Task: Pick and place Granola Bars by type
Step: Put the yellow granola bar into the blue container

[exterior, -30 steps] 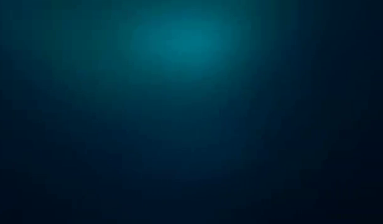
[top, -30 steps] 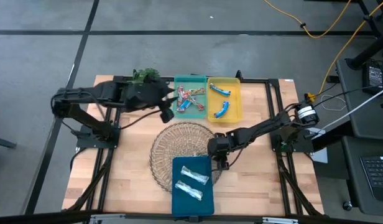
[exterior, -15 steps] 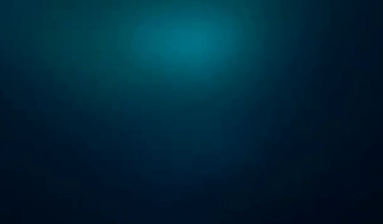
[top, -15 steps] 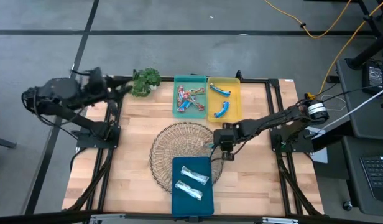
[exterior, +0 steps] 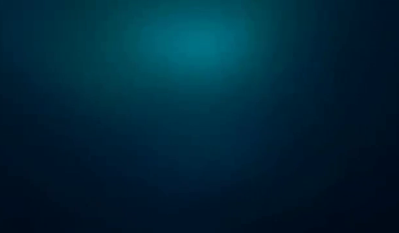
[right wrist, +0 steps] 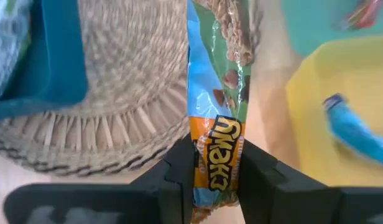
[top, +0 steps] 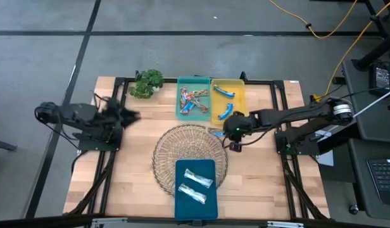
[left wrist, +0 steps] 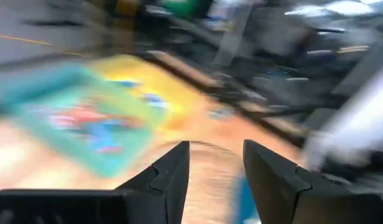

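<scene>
You had a wicker mat (top: 188, 155) mid-bench (top: 138, 177), green (top: 194, 114), yellow (top: 238, 107), blue trays (top: 195, 209) around it, a plant (top: 147, 82) at the corner

The right gripper (right wrist: 215, 171) pinches a snack bar (right wrist: 217, 93) with a blue, green and orange wrapper between its two dark fingers (right wrist: 179, 180). Under it sits a round wicker mat (right wrist: 117, 93). A dark blue tray (right wrist: 51, 56) lies on the mat, and a yellow tray (right wrist: 316, 112) holds a blue bar (right wrist: 356, 134)

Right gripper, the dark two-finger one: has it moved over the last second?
Yes. The right gripper, shut on a blue-and-orange wrapped granola bar, has gone from the dark blue tray toward the yellow tray.
</scene>
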Action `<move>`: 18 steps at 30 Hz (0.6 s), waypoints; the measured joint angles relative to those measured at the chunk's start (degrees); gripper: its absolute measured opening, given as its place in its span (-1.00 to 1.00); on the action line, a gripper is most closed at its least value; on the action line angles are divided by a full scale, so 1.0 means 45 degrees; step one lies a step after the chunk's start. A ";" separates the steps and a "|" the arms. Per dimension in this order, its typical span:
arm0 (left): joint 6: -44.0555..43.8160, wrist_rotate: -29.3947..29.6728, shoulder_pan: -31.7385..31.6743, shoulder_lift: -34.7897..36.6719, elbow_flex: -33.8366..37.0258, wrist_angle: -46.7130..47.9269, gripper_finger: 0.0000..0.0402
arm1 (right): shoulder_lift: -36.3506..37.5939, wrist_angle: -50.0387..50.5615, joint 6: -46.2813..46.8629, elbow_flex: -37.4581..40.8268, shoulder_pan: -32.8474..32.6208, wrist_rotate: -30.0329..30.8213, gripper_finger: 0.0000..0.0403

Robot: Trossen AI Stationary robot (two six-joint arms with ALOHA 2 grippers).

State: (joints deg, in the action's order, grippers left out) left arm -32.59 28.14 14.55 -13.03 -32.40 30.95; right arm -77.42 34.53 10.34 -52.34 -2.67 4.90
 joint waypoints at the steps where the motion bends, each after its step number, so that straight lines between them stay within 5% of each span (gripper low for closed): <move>1: 0.0034 -0.0852 -0.0005 0.0300 0.0671 -0.1029 -0.29 | 0.0155 -0.0022 -0.0022 0.0000 0.0019 0.0087 -0.53; 4: 0.0331 -0.2661 -0.0005 0.1107 0.2512 -0.3758 -0.29 | 0.0471 -0.0066 -0.0160 0.0000 0.0032 0.0337 -0.52; 7: 0.0967 -0.2904 -0.0034 0.1765 0.3899 -0.5739 -0.29 | 0.0623 -0.0160 -0.0427 0.0000 0.0032 0.0346 -0.52; 18: 0.3245 -0.4831 -0.2159 0.2853 0.5071 -0.7350 -0.29 | 0.0635 -0.0537 -0.0333 -0.0005 0.0032 0.0347 -0.52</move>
State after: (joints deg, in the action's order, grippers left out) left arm -17.98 6.40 4.83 -0.20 -9.58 -2.12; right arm -74.56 32.12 8.84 -52.36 -2.52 6.46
